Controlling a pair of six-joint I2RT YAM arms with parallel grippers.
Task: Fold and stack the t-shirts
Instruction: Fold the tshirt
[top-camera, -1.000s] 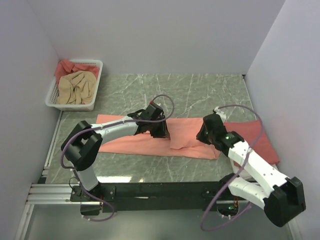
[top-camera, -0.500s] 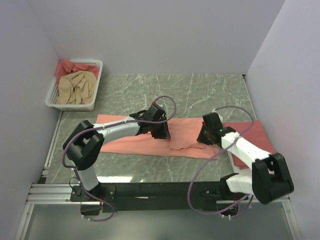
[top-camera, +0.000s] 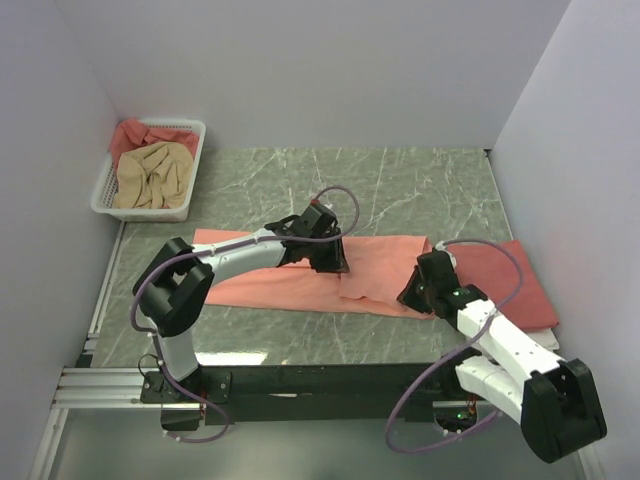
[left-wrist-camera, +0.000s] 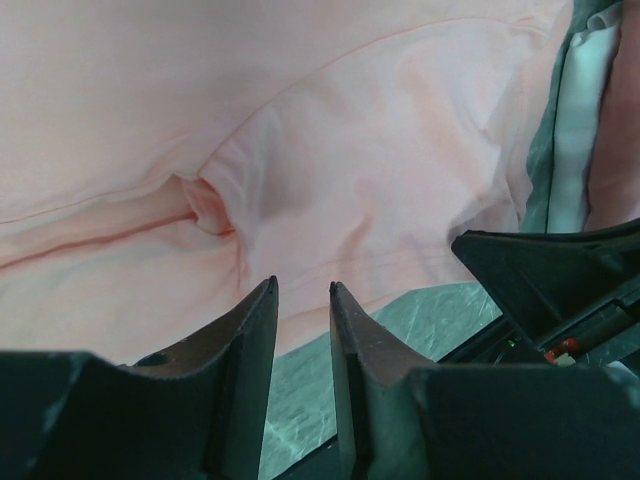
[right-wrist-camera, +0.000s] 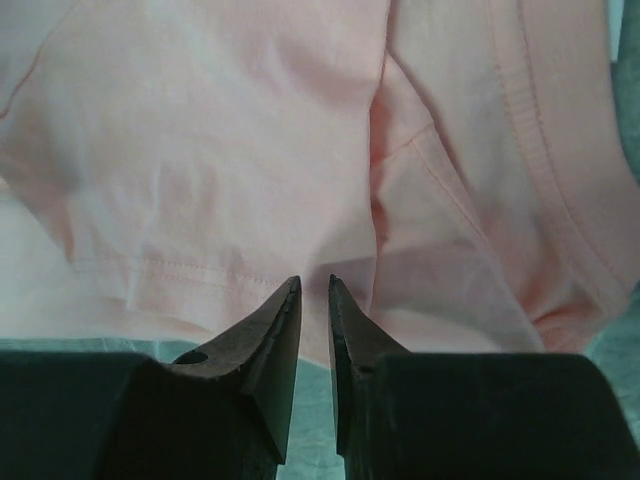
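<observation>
A salmon-pink t-shirt (top-camera: 260, 285) lies spread in a long band across the middle of the table. My left gripper (top-camera: 335, 264) hovers over its middle. In the left wrist view the left gripper (left-wrist-camera: 302, 285) is open, empty, and just off a bunched fold of the salmon-pink t-shirt (left-wrist-camera: 350, 150). My right gripper (top-camera: 412, 295) sits at the shirt's near right corner. In the right wrist view the right gripper (right-wrist-camera: 314, 280) has only a narrow gap, with nothing in it and its tips at the hem of the salmon-pink t-shirt (right-wrist-camera: 220, 150). A rose-red t-shirt (top-camera: 510, 275) lies flat at the right.
A white lattice basket (top-camera: 105, 195) stands at the back left corner with a crumpled beige shirt (top-camera: 150, 175) and a red shirt (top-camera: 135, 133) in it. White walls close in the left, back and right sides. The black arm rail runs along the near edge.
My right gripper has drawn back toward the near edge and its jaws have narrowed. The left gripper has edged slightly to the right over the shirt.
</observation>
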